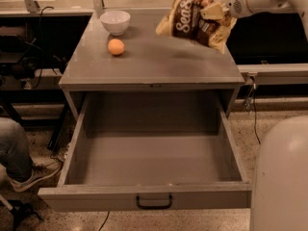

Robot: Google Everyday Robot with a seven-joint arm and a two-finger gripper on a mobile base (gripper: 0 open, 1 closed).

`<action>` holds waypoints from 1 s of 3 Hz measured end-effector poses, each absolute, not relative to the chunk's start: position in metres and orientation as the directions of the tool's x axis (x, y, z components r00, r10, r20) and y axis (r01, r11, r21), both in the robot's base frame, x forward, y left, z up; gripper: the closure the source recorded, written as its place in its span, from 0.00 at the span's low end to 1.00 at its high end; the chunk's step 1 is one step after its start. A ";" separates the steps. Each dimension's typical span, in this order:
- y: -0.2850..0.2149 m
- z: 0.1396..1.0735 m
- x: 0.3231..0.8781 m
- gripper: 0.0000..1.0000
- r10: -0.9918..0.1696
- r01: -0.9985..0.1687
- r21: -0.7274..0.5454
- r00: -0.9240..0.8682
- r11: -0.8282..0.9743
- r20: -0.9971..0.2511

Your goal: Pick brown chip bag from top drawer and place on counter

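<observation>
The brown chip bag (pixel 192 20) hangs tilted in the air above the right rear part of the counter (pixel 159 61), clear of its surface. My gripper (pixel 215 11) is opening at the bag's upper right side, with the white arm reaching in from the top right. The top drawer (pixel 149 153) is pulled fully open below the counter and holds nothing. Its black handle (pixel 154 202) sits in the middle of the front panel.
A white bowl (pixel 115 21) and an orange ball (pixel 116 46) sit on the counter's left rear part. A person's leg and shoe (pixel 19 162) are at the left of the drawer. A white part of the robot (pixel 281 177) fills the lower right corner. Cables hang at right.
</observation>
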State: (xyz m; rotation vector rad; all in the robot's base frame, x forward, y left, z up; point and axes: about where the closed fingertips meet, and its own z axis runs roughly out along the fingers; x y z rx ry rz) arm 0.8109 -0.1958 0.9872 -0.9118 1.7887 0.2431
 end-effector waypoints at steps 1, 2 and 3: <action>-0.202 0.976 0.814 0.05 -0.449 -0.670 -0.224 -0.182 0.708 -0.875; -0.205 0.974 0.808 0.00 -0.457 -0.672 -0.221 -0.195 0.707 -0.868; -0.230 0.986 0.779 0.00 -0.482 -0.653 -0.249 -0.203 0.715 -0.852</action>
